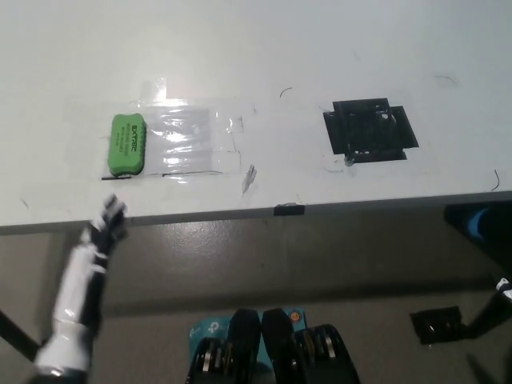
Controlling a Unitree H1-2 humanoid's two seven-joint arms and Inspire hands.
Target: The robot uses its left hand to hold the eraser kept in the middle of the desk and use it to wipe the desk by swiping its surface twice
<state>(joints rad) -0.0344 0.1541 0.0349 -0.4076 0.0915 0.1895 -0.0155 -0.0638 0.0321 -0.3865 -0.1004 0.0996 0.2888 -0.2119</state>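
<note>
White desk fills the upper half of the head view, its near edge running across the middle. The black right hand is nearly all cut off: only a sliver of black arm with a white patch shows at the right border, low down, so whether it is open or closed cannot be told. The white left hand is small and a little blurred; it hangs at the desk's near edge, holding nothing, fingers apart and pointing toward the desk, just below the eraser. The green eraser lies flat on the desk at left, touching the left end of a shiny clear plastic sheet taped down. A black tape patch sits well apart to the right.
</note>
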